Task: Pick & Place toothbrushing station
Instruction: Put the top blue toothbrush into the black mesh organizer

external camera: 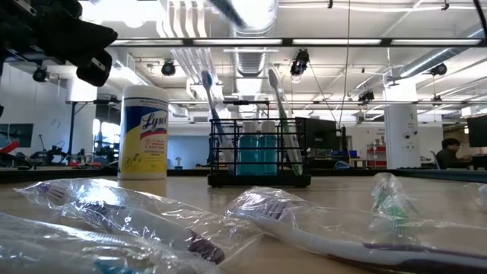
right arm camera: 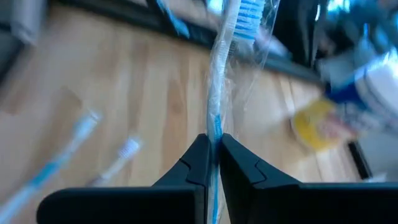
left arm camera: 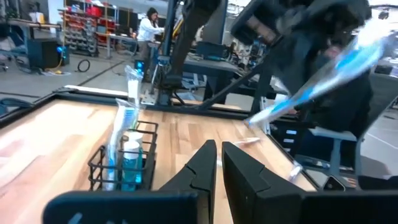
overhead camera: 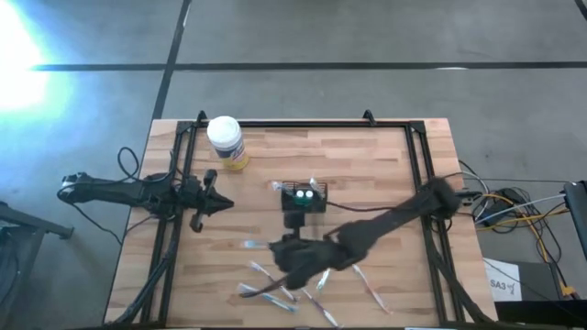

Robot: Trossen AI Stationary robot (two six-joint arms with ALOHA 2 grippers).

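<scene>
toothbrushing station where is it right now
In the high view the toothbrushing station stands mid-table, between the wipes jar and the loose toothbrushes.

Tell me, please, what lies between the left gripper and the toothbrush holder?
Only bare wood of the table lies between the left gripper and the black holder, as the high view shows.

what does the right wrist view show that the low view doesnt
Only the right wrist view shows the right gripper, shut on a wrapped blue toothbrush lifted above the wooden table.

Only the low view shows the black toothbrushing station standing upright, with toothbrushes and blue tubes in its compartments, and the label of the Lysol wipes canister beside it.

Both show loose wrapped toothbrushes lying on the table, and the yellow canister, though in the wrist view it is only a blur.
</scene>
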